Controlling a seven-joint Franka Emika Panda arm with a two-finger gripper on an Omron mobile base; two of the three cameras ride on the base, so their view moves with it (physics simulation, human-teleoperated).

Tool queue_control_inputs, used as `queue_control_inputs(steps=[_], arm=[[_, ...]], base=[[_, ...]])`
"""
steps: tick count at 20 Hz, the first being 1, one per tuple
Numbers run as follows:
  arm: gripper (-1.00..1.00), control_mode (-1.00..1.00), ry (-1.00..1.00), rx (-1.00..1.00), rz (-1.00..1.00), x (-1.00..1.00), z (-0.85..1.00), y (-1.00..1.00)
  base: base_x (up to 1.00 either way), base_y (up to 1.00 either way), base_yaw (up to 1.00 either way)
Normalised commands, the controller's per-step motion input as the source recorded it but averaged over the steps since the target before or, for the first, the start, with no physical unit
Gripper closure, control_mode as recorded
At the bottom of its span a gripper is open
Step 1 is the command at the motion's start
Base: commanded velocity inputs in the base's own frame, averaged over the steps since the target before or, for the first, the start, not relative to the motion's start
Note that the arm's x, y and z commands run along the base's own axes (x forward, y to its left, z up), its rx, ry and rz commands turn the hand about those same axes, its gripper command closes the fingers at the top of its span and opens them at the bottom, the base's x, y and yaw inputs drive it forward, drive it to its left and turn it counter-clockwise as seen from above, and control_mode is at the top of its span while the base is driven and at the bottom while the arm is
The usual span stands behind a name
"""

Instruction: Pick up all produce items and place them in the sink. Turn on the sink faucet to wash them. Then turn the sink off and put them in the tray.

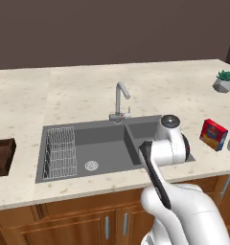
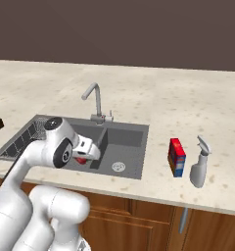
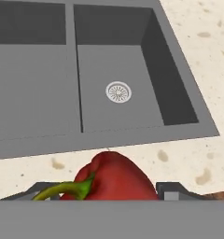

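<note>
A red pepper (image 3: 115,179) with a green stem is the produce item, and my gripper (image 3: 107,190) is shut on it, one dark finger (image 3: 172,190) on each side. In the hand view it hangs over the speckled counter strip in front of the sink (image 3: 118,56), near the right basin and its round drain (image 3: 118,92). From the right base view the gripper (image 2: 85,154) sits at the sink's (image 2: 131,139) front edge with a bit of red pepper (image 2: 81,160) below it. The faucet (image 1: 120,100) (image 2: 95,100) stands behind the sink (image 1: 102,143). The brown tray (image 1: 1,155) lies at the far left.
A wire rack (image 1: 59,153) sits in the left end of the left basin. A red, blue and yellow box (image 1: 213,134) (image 2: 176,157) and a spray bottle (image 2: 199,163) stand right of the sink. A small potted plant (image 1: 224,81) sits far right.
</note>
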Motion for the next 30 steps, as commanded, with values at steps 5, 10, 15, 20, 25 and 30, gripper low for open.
queue_control_inputs(steps=[5, 10, 15, 20, 25, 30], arm=[[1.0, -1.0, -0.03, 0.0, 0.0, 0.44, 0.01, 0.93], [1.0, -1.0, 0.0, 0.0, 0.0, 0.55, 0.0, 0.78], [1.0, -1.0, 0.06, 0.0, 0.0, 0.74, 0.0, 0.68], [1.0, -1.0, 0.12, 0.0, 0.0, 0.8, 0.0, 0.59], [1.0, -1.0, 0.17, 0.0, 0.0, 0.75, 0.0, 0.48], [1.0, -1.0, 0.18, 0.0, -0.01, 0.55, -0.11, 0.35]], base=[[0.0, 0.0, 0.0], [0.0, 0.0, 0.0], [0.0, 0.0, 0.0], [0.0, 0.0, 0.0], [0.0, 0.0, 0.0], [0.0, 0.0, 0.0]])
